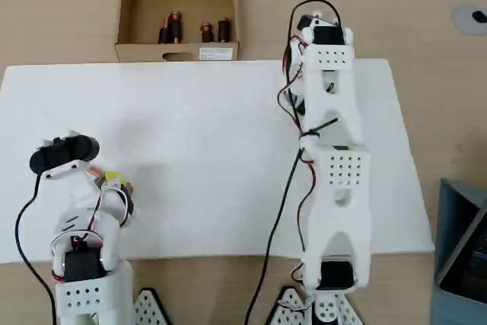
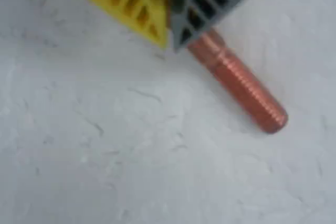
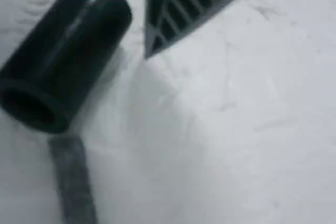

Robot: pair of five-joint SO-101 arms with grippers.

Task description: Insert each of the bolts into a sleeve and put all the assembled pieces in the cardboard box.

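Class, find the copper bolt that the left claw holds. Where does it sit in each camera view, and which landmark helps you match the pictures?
High view: the copper bolt is at the left claw, at the lower left of the white sheet, small here.
Left wrist view: the bolt juts out from the shut claw, over the sheet.
Right wrist view: a black sleeve lies on the sheet instead.
Shared landmark: the white sheet.

A white label is stuck on the near outer wall of the cardboard box; its print is too small to be read.
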